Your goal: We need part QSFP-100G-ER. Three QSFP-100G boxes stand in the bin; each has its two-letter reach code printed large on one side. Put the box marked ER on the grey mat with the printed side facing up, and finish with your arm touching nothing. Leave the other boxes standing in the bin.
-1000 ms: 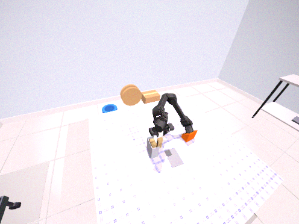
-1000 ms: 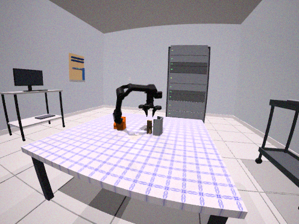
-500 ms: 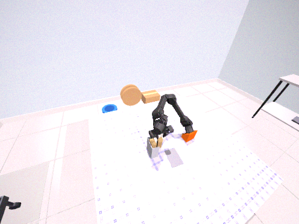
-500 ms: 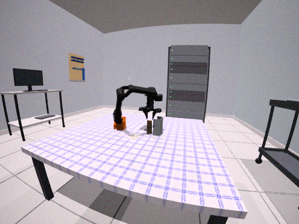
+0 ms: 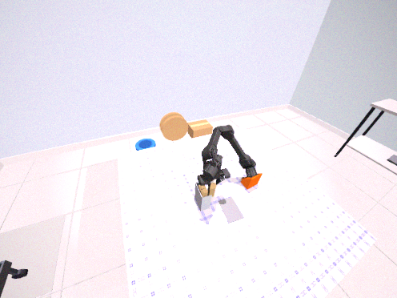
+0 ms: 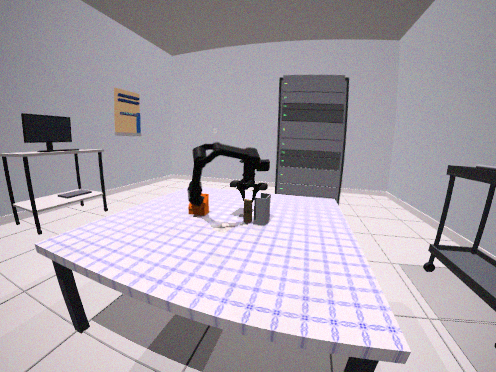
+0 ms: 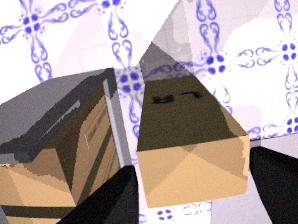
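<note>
Wrist view: the loose box (image 5: 212, 189) (image 6: 247, 212) (image 7: 192, 172) stands outside the bin (image 5: 205, 203) (image 6: 261, 212) (image 7: 40, 92), its print apparently LR — not ER. The pincer (image 5: 213, 187) (image 6: 249, 199) (image 7: 194, 167) straddles it, released. ER is probably among the binned pair (image 5: 203, 190) (image 7: 30, 185), codes unreadable; returning LR, then laying ER on the mat (image 5: 231, 210) (image 7: 230, 212), remain.

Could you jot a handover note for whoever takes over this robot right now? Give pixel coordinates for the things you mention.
Claw (image 5: 212, 186) (image 6: 248, 199) (image 7: 194, 167): open, fingers either side of the loose box (image 5: 213, 189) (image 6: 248, 214) (image 7: 192, 175); contact unclear.
Loose box: upright beside the grey bin (image 5: 204, 203) (image 6: 262, 212) (image 7: 40, 95), code not surely legible.
Other two: in the bin.
Done: nothing on the grey mat (image 5: 232, 211) (image 7: 231, 202).
Left: confirm ER, lay it there print up, back away.
</note>
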